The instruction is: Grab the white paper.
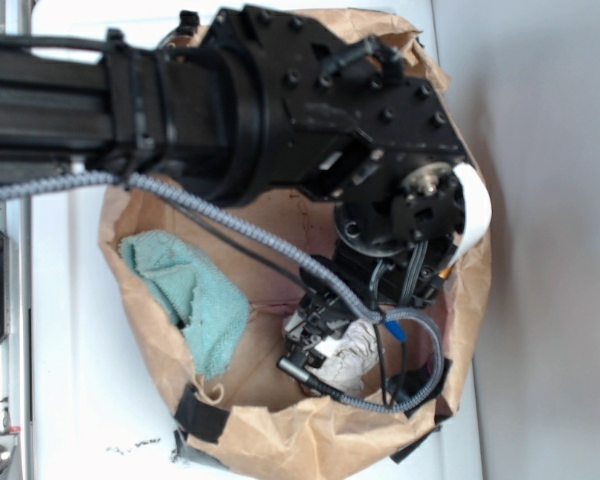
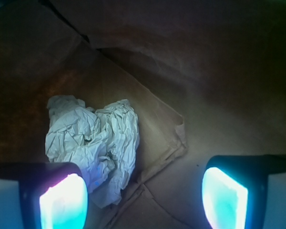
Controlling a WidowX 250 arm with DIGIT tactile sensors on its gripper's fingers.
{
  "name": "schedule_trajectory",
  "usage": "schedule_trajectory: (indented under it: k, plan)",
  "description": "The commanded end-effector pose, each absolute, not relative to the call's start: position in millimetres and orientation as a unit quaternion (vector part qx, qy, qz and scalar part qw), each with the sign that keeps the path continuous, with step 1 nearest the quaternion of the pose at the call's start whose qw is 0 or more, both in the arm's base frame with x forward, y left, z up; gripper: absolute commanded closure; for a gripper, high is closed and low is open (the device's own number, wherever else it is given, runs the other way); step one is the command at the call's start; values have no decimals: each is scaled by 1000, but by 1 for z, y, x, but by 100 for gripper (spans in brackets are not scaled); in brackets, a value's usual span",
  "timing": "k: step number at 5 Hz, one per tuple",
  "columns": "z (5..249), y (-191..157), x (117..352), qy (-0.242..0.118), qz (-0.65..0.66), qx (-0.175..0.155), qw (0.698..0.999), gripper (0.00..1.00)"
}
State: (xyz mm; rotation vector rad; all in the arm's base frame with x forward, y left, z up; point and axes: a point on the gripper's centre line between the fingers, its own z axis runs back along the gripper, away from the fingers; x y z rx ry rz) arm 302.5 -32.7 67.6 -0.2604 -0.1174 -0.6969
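The white paper (image 2: 93, 143) is a crumpled off-white wad lying on the floor of the brown paper bag (image 2: 190, 109). In the wrist view it lies left of centre, just beyond and beside my left fingertip (image 2: 62, 202). My gripper (image 2: 143, 200) is open, jaws wide apart with only bag floor between them. In the exterior view the gripper (image 1: 315, 345) reaches down into the bag (image 1: 280, 440), and the white paper (image 1: 355, 352) shows partly behind the fingers and cable.
A teal terry cloth (image 1: 195, 295) lies in the left part of the bag. The bag walls rise all round the gripper. A grey braided cable (image 1: 230, 222) runs across the bag opening. Black tape (image 1: 200, 412) holds the bag's front rim.
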Motion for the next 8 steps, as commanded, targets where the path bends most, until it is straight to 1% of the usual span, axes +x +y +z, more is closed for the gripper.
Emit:
schedule_trajectory:
  k: [1, 2, 3, 4, 5, 6, 7, 8]
  plan:
    - [91, -56, 287, -88, -386, -122, 910, 0]
    - [90, -65, 283, -85, -425, -146, 890, 0]
    - [88, -63, 289, -94, -427, -153, 886, 0]
    - [78, -68, 296, -85, -428, -141, 888, 0]
    - [47, -74, 306, -54, -441, -130, 886, 0]
    - [32, -75, 313, -37, -442, -127, 887, 0]
    - [32, -66, 321, -48, -426, -128, 894, 100]
    - [34, -62, 327, -54, -419, -127, 898, 100]
